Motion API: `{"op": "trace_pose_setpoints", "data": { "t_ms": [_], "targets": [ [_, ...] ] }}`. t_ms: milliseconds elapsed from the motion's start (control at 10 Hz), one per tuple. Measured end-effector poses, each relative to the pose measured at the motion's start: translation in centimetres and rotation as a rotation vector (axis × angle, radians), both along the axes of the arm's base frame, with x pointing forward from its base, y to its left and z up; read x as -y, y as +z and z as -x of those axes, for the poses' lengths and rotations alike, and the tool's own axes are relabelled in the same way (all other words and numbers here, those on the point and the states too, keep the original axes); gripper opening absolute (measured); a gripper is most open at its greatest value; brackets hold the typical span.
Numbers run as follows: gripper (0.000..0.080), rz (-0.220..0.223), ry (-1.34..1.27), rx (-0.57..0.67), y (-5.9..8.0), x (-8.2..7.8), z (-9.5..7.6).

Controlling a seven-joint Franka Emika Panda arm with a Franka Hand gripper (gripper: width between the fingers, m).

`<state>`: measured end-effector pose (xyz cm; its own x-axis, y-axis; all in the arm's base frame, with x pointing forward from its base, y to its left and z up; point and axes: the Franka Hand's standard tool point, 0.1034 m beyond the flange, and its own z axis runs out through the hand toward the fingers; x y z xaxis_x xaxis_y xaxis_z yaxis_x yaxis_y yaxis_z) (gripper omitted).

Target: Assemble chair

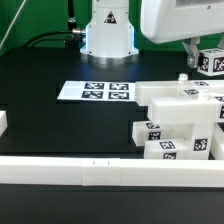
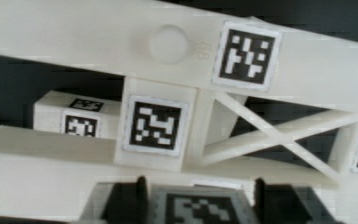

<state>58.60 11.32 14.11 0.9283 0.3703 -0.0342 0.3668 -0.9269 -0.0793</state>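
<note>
White chunky plastic chair pieces [image 1: 178, 122] are lying, seemingly partly joined, on the black counter [image 1: 50, 120] at the exterior view's right, while the tool [image 2: 202, 193] is gripping a tagged white block [image 2: 202, 210] above them.

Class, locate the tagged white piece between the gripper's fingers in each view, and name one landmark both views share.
Exterior view: the tagged white piece hangs high at the exterior view's right, at the gripper.
Wrist view: between the dark fingers, in front of the cross-braced part.
Shared landmark: the gripper.
</note>
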Motion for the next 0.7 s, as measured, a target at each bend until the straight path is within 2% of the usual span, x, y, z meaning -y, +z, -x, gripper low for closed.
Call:
{"op": "trace_pose_setpoints", "data": {
  "t_ms": [200, 400, 600, 700],
  "targets": [
    [0.0282, 0.016, 0.071, -0.004, -0.5, 0.6, 0.2],
    [0.0282, 0.030, 0.143, -0.020, -1.3, 1.2, -0.6],
    [0.0282, 0.058, 0.201, -0.041, -1.7, 1.2, -1.4],
    [0.0282, 0.057, 0.201, -0.040, -1.6, 1.2, -1.5]
  ]
}}
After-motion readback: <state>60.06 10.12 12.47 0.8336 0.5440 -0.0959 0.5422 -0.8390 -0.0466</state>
